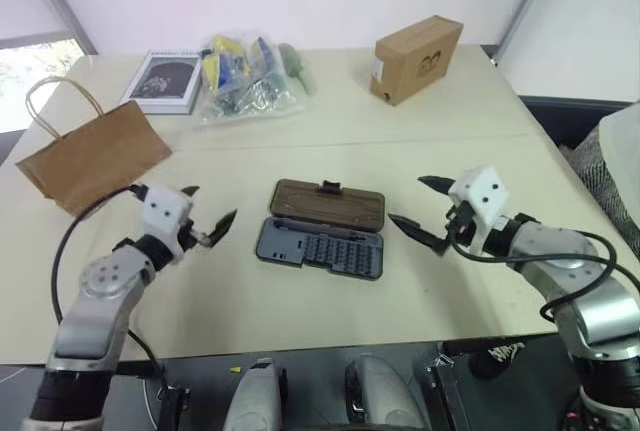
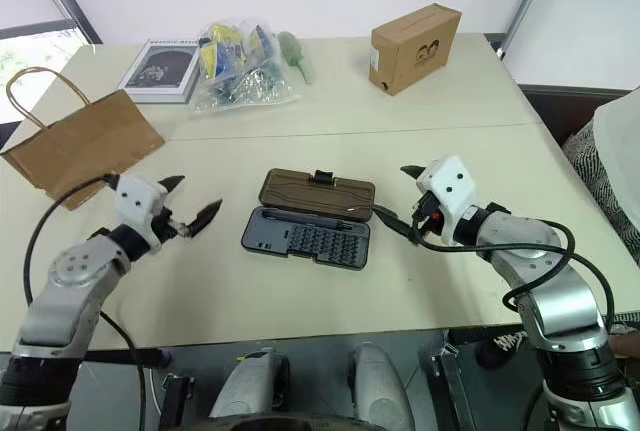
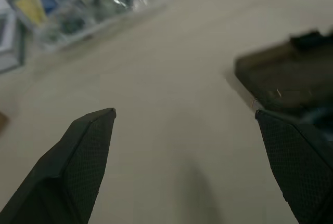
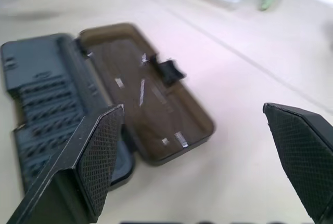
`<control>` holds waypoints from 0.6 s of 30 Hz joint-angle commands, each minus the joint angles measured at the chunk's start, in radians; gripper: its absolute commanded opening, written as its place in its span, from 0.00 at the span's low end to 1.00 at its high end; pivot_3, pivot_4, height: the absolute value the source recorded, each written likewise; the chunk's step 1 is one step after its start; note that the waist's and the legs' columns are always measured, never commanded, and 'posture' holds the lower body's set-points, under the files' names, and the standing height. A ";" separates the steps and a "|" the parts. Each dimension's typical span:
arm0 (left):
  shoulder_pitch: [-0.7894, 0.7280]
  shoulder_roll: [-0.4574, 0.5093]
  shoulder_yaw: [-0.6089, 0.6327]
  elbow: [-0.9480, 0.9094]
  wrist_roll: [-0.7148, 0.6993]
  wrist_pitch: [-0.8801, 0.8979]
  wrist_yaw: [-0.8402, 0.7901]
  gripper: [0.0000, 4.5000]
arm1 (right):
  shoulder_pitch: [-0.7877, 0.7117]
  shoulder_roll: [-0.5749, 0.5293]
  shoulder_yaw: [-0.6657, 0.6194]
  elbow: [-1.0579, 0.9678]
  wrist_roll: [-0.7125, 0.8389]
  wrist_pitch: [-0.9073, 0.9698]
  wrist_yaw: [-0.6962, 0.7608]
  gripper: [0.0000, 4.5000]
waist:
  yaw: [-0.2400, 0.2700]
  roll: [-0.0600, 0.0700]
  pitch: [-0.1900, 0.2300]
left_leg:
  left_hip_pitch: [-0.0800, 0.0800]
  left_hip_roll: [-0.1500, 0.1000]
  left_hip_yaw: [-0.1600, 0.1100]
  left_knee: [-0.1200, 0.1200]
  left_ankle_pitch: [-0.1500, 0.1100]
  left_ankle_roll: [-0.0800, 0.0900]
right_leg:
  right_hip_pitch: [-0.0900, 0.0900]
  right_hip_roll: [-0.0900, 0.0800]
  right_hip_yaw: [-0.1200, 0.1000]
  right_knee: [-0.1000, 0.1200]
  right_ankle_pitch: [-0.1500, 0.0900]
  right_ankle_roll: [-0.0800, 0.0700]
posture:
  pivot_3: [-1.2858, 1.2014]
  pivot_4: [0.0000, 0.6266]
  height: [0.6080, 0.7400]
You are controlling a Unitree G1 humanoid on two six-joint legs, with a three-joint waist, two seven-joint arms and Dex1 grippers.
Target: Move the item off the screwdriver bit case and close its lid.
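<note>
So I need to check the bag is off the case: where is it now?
The paper bag lies on the table's left side, apart from the open case, behind the left gripper.

Office-like test room: plain beige table [image 1: 420,141], white walls, window [image 1: 30,61] with dark frame at left.

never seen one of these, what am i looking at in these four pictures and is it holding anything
A two-armed robot stands at a table. Two pictures look down from its head; the other two look along each arm's tool. The left tool and right tool are both open and hold nothing. Between them lies a screwdriver bit case, open, its brown lid folded back flat. A paper bag lies off to the left. At the far side are a book, a plastic packet and a cardboard box.
</note>
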State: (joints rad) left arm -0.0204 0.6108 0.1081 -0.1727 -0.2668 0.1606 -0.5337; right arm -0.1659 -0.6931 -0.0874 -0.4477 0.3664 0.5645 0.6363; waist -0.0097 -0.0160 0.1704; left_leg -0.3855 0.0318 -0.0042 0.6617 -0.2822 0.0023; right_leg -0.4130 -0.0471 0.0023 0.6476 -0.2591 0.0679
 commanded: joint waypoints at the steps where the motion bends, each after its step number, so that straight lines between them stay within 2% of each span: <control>1: -0.014 0.008 0.014 0.023 0.022 -0.068 -0.038 0.99 | -0.052 0.006 -0.002 -0.030 -0.018 0.063 -0.059 1.00 | 0.000 0.000 0.000 | 0.000 0.000 0.000 0.000 0.000 0.000 | 0.000 0.000 0.000 0.000 0.000 0.000 | 0.52 0.24 1.00; 8: -0.075 0.000 0.005 0.058 0.036 -0.081 -0.070 0.99 | -0.206 -0.011 0.105 0.054 -0.058 0.204 -0.065 1.00 | -0.002 0.000 0.000 | -0.001 0.000 0.000 0.000 0.000 0.000 | -0.001 0.000 0.000 0.000 0.000 0.000 | 0.52 0.24 1.00; 15: -0.107 -0.029 -0.005 0.042 0.041 -0.057 -0.067 0.99 | -0.413 -0.009 0.323 0.316 -0.182 0.101 0.085 1.00 | -0.005 0.001 0.000 | -0.002 0.000 0.000 0.000 0.000 0.000 | -0.003 0.000 0.000 0.000 0.000 0.001 | 0.52 0.24 1.00; 18: -0.103 -0.040 -0.010 0.031 0.049 -0.055 -0.062 0.99 | -0.475 0.015 0.367 0.430 -0.219 0.055 0.125 1.00 | -0.003 0.001 0.000 | -0.004 0.000 0.000 0.000 0.000 0.000 | -0.004 0.000 0.000 0.001 0.002 0.004 | 0.52 0.24 1.00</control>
State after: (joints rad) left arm -0.1208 0.5712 0.0916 -0.1034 -0.2258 0.1063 -0.6046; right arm -0.6101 -0.6859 0.2740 -0.0542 0.1690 0.6536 0.7376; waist -0.0129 -0.0153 0.1708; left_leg -0.3901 0.0316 -0.0040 0.6616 -0.2822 0.0027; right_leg -0.4183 -0.0466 0.0021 0.6483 -0.2569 0.0716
